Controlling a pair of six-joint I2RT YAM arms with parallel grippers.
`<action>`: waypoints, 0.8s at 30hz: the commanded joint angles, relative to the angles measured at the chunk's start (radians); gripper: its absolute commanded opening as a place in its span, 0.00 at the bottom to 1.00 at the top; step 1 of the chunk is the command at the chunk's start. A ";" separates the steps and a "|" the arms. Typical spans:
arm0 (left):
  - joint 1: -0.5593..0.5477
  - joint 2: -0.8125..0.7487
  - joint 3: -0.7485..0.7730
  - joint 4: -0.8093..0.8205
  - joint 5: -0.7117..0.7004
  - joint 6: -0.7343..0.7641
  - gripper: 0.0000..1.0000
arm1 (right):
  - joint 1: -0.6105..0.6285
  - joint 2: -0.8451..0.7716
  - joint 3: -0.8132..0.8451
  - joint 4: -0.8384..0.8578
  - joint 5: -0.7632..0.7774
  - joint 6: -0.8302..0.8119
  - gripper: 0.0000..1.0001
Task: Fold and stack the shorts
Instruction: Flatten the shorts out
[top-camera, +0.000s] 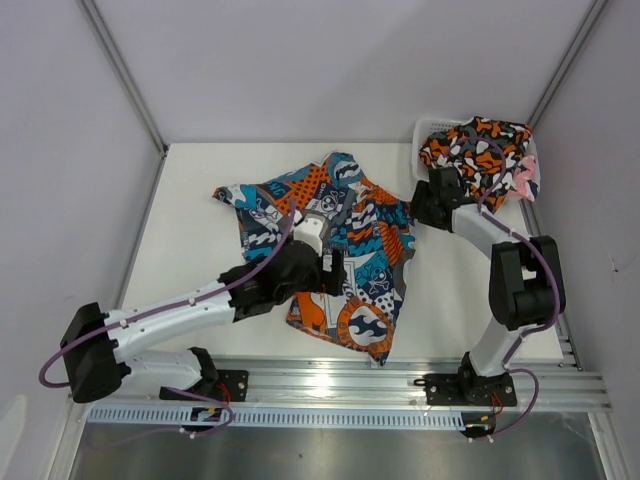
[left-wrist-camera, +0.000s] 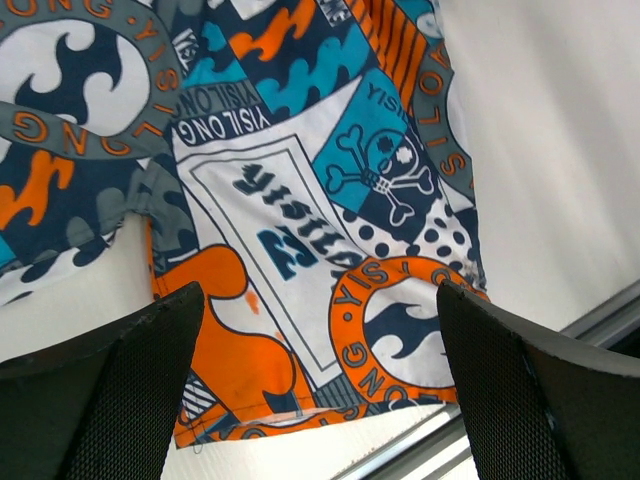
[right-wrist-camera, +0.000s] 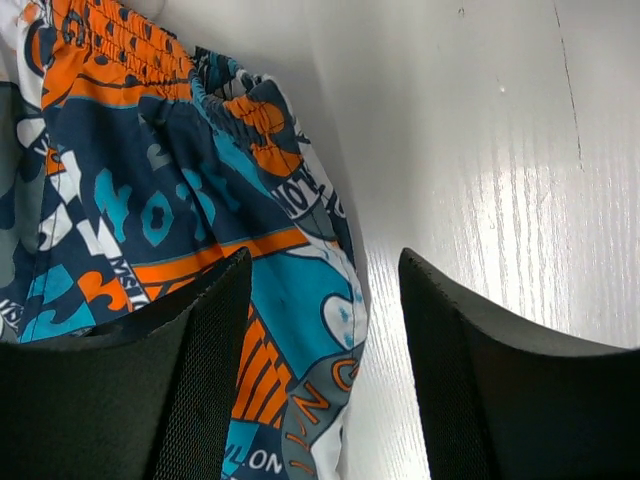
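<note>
The blue-teal-orange patchwork shorts (top-camera: 372, 232) lie spread flat in the middle of the table. My left gripper (top-camera: 335, 272) hovers over their near leg, open, with the orange hem (left-wrist-camera: 250, 410) between and below its fingers (left-wrist-camera: 150, 350). My right gripper (top-camera: 420, 210) stands at the shorts' right edge, open, with the fabric edge (right-wrist-camera: 300, 300) and bare table in the gap. The orange-black-white camouflage shorts (top-camera: 480, 150) are heaped in the basket, with a bit of pink fabric (top-camera: 526, 180) beside them.
The white mesh basket (top-camera: 432, 125) stands at the back right corner. A metal rail (top-camera: 400, 385) runs along the near table edge, seen also as the rail (left-wrist-camera: 560, 340) in the left wrist view. Grey walls enclose the table on three sides.
</note>
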 joint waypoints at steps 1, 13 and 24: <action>-0.040 0.016 -0.002 0.011 -0.052 0.001 0.99 | -0.018 0.011 -0.023 0.164 -0.025 -0.010 0.62; -0.098 0.079 0.040 -0.001 -0.058 0.039 0.99 | -0.030 0.202 0.093 0.271 -0.091 -0.012 0.58; -0.156 0.140 0.087 -0.008 -0.063 0.091 0.99 | -0.026 0.209 0.046 0.354 -0.073 0.002 0.12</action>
